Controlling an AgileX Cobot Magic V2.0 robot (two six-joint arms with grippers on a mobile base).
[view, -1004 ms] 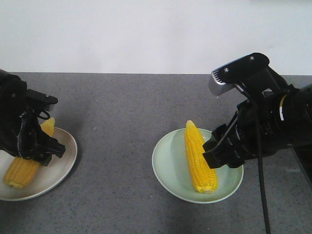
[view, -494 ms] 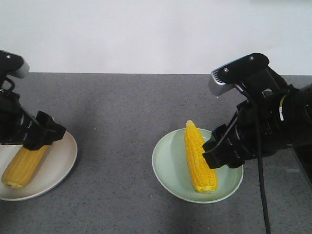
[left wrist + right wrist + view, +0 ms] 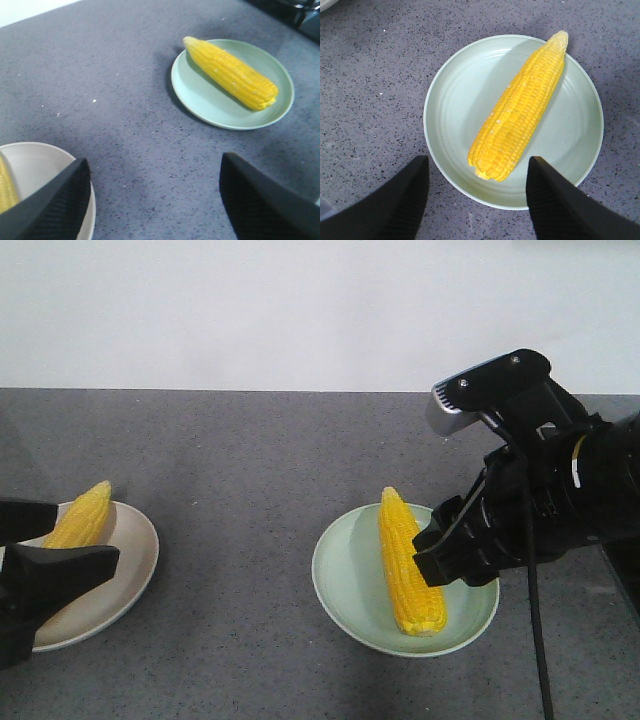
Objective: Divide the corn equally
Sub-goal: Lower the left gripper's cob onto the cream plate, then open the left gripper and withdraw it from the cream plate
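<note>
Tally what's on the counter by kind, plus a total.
Corn cobs: 2, one on the green plate, one on the white plate.
Plates: 2, green and white.
Total: 4 items.
Both tools, left and right, are open and empty.

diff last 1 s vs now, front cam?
The left gripper was down over the cob on the white plate, then lifted and pulled back toward the camera. Its jaws now stand open, empty, and that cob lies on the plate with its tip uncovered. Unchanged: right gripper open above the green plate, whose cob hasn't moved.
</note>
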